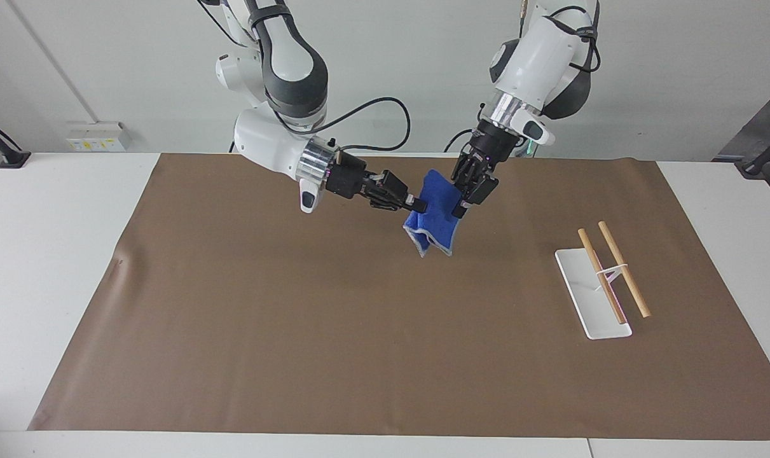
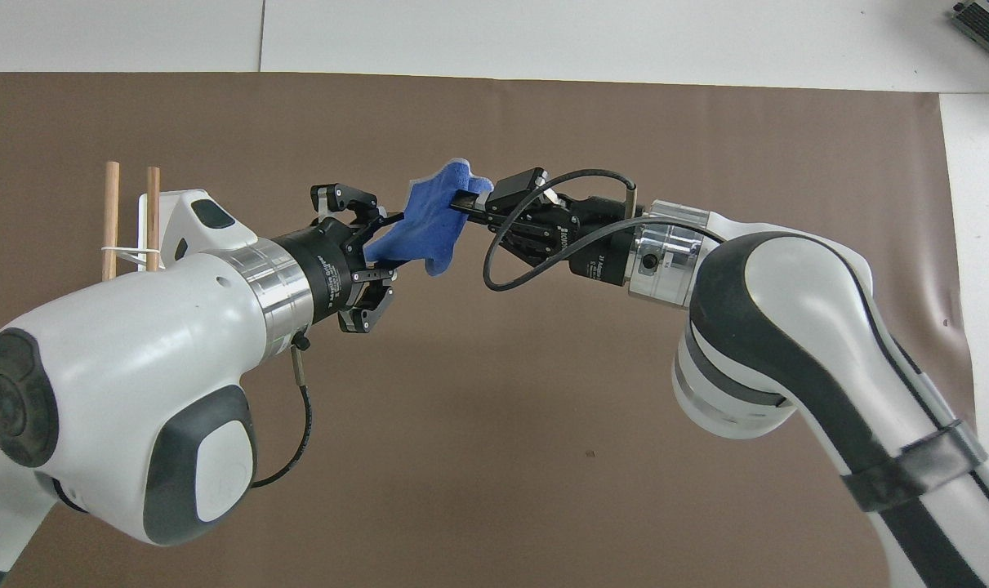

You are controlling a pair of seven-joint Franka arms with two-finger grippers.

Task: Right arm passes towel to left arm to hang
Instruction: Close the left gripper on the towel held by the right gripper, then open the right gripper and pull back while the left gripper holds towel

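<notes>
The bright-blue towel hangs in the air over the brown mat, between the two arms. My right gripper is shut on the towel's edge on its own side and holds it up. My left gripper is at the towel's other edge, toward the left arm's end. Its fingers stand apart, one on each side of the towel's corner, with a gap still showing. The rest of the towel droops below both grippers.
A white rack base with two wooden rods stands on the mat toward the left arm's end of the table. The brown mat covers most of the white table.
</notes>
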